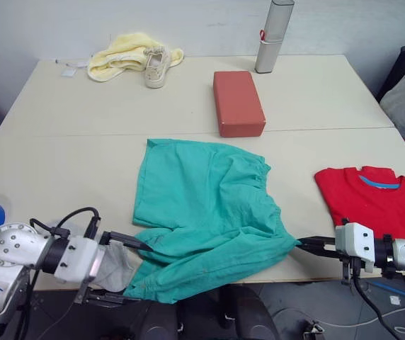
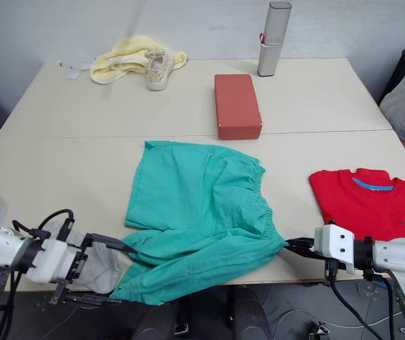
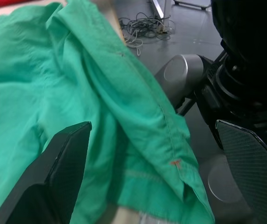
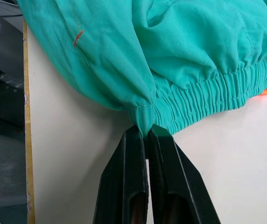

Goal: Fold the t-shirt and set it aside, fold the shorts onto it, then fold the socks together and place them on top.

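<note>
Your right gripper [image 4: 146, 133] pinches the thin teal-green shorts [image 1: 202, 212] at the waistband corner — your left gripper [image 1: 121, 273], spread wide, flanks the hem.

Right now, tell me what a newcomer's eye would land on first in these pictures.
The teal shorts dominate, spread across the near middle of the table with one edge spilling over the front. The right gripper is shut on the waistband corner, and the open left gripper sits at the other end, by a grey sock. The folded red t-shirt lies at the right, and a brick-red box sits behind the shorts.
</note>
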{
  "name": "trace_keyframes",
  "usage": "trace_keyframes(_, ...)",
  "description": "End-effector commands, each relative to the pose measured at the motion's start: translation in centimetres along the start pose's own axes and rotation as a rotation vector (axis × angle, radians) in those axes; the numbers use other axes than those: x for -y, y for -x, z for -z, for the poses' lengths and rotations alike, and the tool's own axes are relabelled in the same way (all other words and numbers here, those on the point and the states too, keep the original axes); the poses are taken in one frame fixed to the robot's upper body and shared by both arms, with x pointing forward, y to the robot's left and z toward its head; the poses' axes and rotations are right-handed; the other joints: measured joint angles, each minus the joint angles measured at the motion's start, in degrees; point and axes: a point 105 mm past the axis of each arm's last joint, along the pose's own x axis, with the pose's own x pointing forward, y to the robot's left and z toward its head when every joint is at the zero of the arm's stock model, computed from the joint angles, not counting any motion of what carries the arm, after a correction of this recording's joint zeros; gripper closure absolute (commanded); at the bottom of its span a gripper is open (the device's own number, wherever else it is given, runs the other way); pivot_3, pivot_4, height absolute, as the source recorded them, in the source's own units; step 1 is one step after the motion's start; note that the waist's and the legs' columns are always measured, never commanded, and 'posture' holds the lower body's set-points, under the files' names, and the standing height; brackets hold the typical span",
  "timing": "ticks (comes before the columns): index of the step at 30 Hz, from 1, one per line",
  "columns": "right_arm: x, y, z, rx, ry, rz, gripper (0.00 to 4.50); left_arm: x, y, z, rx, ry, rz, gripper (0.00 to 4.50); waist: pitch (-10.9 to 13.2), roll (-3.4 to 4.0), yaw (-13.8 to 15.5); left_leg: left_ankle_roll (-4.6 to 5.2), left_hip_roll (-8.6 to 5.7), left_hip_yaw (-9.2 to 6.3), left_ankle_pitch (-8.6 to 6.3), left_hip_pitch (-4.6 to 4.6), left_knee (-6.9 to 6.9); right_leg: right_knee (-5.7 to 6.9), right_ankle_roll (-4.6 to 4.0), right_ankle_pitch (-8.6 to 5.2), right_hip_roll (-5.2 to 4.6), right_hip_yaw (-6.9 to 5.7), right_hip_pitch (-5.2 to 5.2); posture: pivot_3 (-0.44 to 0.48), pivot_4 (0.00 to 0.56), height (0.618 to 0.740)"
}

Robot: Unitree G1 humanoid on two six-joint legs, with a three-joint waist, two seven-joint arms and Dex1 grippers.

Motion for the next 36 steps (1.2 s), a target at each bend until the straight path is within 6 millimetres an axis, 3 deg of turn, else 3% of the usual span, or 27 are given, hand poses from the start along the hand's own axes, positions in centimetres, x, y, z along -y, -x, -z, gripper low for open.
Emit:
trace_keyframes(1, -0.1, 0.2, -0.5, 0.018, 0.007, 0.0, 4.5, 0.9, -1.6, 0.0, -0.024, -0.066, 0.02, 0.01, 0.0, 0.0, 0.2, -0.01, 0.0, 0.0, 0.0, 0.01, 0.0, 0.0, 0.0, 0.0, 0.0, 0.0, 0.01, 0.0, 0.15, 0.74)
trace_keyframes(6, -0.1, 0.3, -0.5, 0.018, 0.003, 0.012, 4.5, 0.0, -2.0, 2.4, -0.142, -0.119, -0.081, 0.01, 0.0, 0.01, 0.4, 0.28, -0.01, 0.0, -0.16, 0.01, 0.01, -0.01, 0.01, 0.01, 0.0, -0.01, 0.01, 0.0, 0.15, 0.74)
trace_keyframes(9, -0.2, 0.3, -0.4, 0.015, 0.0, 0.013, 4.5, 0.6, -2.3, 2.8, -0.154, -0.098, -0.06, 0.62, 0.0, 0.01, 0.3, 0.31, 0.0, 0.01, -0.18, 0.01, 0.0, -0.01, 0.01, 0.01, -0.01, -0.01, 0.01, 0.0, 0.15, 0.74)
trace_keyframes(17, -0.2, 0.4, -0.6, 0.031, -0.004, 0.018, 4.5, 0.1, -2.1, 3.9, -0.213, -0.076, -0.046, 3.14, 0.0, 0.01, 0.4, 0.33, 0.0, -0.01, -0.19, 0.01, 0.0, -0.03, 0.01, 0.01, -0.04, -0.05, 0.03, 0.0, 0.15, 0.74)
trace_keyframes(21, -0.2, 0.5, -0.9, 0.054, -0.006, 0.011, 4.5, -0.6, -1.6, 2.1, -0.082, 0.04, -0.066, 4.4, 0.0, 0.02, 0.3, 0.34, 0.0, -0.01, -0.19, 0.0, -0.01, -0.02, 0.01, 0.01, -0.05, -0.05, 0.03, 0.0, 0.15, 0.74)
trace_keyframes(27, -1.4, 1.8, -1.5, 0.059, -0.056, -0.034, 4.5, -0.2, 1.2, -0.1, -0.02, 0.268, 0.023, 4.46, 0.0, 0.02, 0.4, 0.3, 0.03, -0.02, -0.17, -0.01, -0.01, 0.02, 0.01, 0.01, -0.03, -0.06, 0.01, 0.0, 0.15, 0.74)
trace_keyframes(30, -2.2, 2.8, -2.5, 0.097, -0.161, -0.057, 4.5, -0.2, 2.7, -1.5, -0.003, 0.401, 0.036, 4.46, 0.0, 0.04, 0.3, 0.3, 0.02, -0.04, -0.17, -0.02, 0.0, 0.01, 0.0, 0.0, -0.04, -0.08, 0.01, 0.0, 0.15, 0.74)
trace_keyframes(33, -4.4, 3.7, -2.7, 0.046, -0.237, -0.154, 4.5, 0.6, 4.6, -1.3, -0.08, 0.514, 0.074, 4.46, 0.0, 0.08, 0.3, 0.31, 0.01, -0.03, -0.18, -0.02, 0.0, -0.03, 0.0, -0.01, -0.04, -0.06, 0.01, 0.0, 0.15, 0.74)
trace_keyframes(36, -4.7, 3.8, -2.8, 0.028, -0.238, -0.153, 4.5, 0.5, 5.1, -1.0, -0.098, 0.543, 0.061, 4.46, 0.0, 0.07, 0.3, 0.27, 0.02, -0.04, -0.19, 0.03, -0.08, -0.09, -0.04, -0.03, 0.03, -0.08, 0.02, 0.0, 0.15, 0.74)
